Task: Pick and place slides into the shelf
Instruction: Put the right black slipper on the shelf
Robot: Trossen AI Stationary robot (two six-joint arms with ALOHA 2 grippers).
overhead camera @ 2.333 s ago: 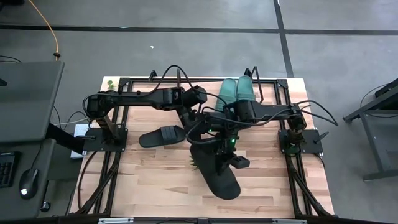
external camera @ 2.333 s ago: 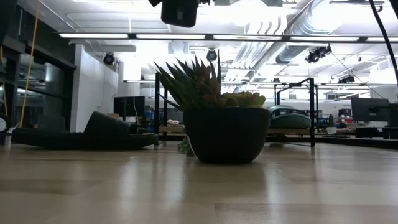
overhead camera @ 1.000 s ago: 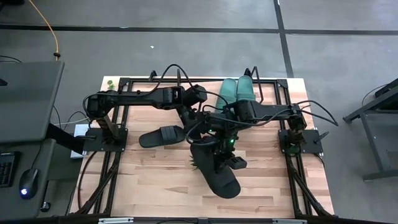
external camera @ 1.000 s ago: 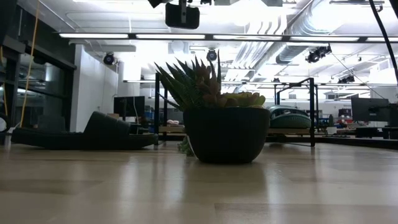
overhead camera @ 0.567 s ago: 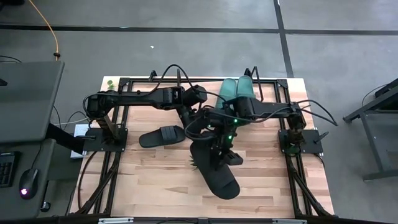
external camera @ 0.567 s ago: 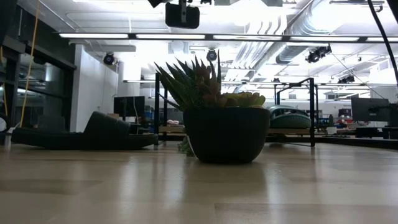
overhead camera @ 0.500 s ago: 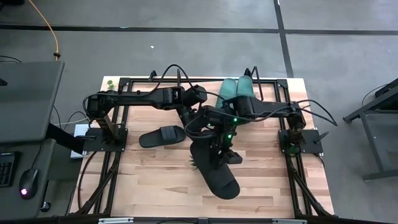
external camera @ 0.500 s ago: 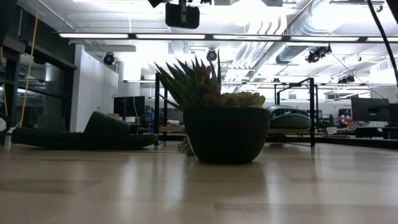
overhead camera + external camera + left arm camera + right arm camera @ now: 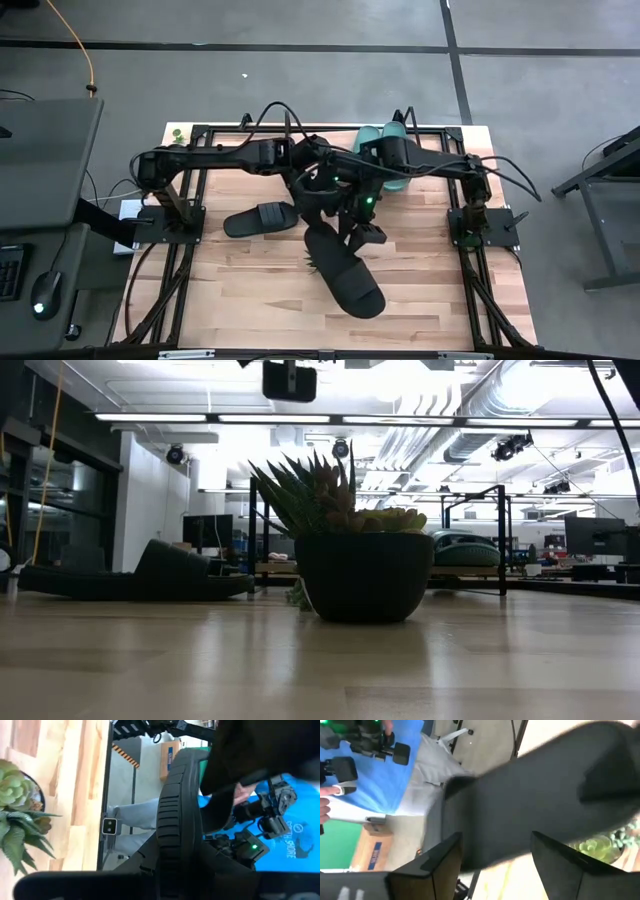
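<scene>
I see the left gripper clamping a black slide (image 9: 345,268) above the table (image 9: 250,300); right gripper part open

Both hands (image 9: 340,215) mid-table, close together

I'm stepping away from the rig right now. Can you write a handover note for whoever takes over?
Left gripper: shut on the raised black slide, held above the potted plant.
Right gripper: close beside it, mid-table.
Done: two teal slides sit on the shelf.
Left: shelve the raised black slide, then the other black slide, which lies on the table.
</scene>
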